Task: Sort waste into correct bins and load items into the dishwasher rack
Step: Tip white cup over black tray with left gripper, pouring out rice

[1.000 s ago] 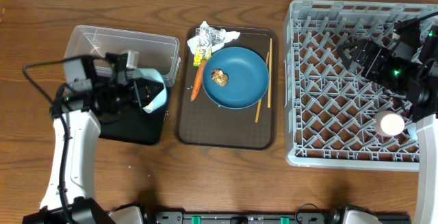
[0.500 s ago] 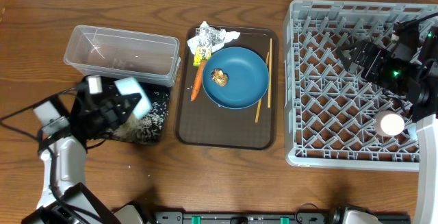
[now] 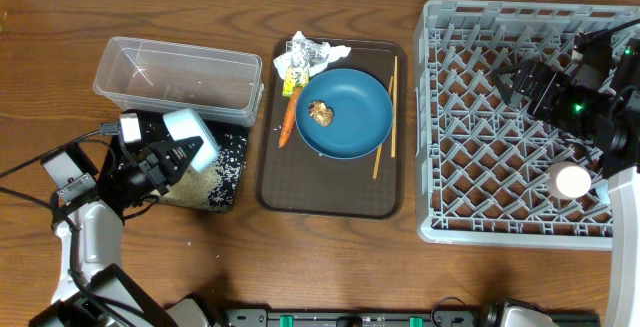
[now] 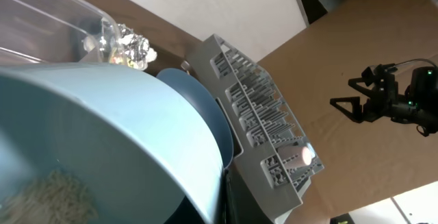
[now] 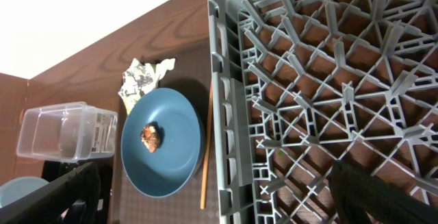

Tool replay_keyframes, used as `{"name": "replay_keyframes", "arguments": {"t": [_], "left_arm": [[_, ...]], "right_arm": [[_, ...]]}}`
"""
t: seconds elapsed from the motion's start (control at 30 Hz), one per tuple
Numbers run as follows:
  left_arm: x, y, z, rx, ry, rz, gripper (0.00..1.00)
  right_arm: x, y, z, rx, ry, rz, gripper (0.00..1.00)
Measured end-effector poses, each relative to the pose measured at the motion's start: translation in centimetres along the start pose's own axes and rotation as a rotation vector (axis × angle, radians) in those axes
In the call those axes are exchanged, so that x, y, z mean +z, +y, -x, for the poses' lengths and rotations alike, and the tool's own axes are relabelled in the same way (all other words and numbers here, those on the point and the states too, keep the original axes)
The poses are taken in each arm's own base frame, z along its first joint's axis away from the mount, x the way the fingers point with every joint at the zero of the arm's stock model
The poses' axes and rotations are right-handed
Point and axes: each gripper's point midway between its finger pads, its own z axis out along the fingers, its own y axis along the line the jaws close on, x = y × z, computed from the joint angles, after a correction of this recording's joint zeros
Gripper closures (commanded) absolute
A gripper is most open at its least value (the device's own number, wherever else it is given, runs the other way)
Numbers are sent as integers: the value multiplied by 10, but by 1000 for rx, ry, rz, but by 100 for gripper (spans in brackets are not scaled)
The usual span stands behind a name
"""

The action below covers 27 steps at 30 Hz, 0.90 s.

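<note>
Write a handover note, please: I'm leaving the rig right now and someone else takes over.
Left gripper: shut on the light blue cup, tipped over the black tray. Right gripper: open, empty, above the rack.
Done: rice lies in the black tray; the pink cup sits in the rack.
Left: a little rice is inside the cup; wrapper and carrot on the brown tray and the food lump on the blue plate need binning; clear tub looks empty. Then cup, plate and chopsticks go into the rack.
</note>
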Motion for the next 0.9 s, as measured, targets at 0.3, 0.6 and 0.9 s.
{"name": "replay_keyframes", "arguments": {"t": [0.3, 0.6, 0.9], "left_arm": [[1, 8, -4, -27, 5, 10, 94], [-1, 28, -9, -96, 24, 123, 94], [1, 13, -7, -12, 11, 19, 94]], "right_arm": [[0, 0, 0, 0, 0, 0, 1], [0, 0, 0, 0, 0, 0, 1], [0, 0, 1, -2, -4, 1, 1]]}}
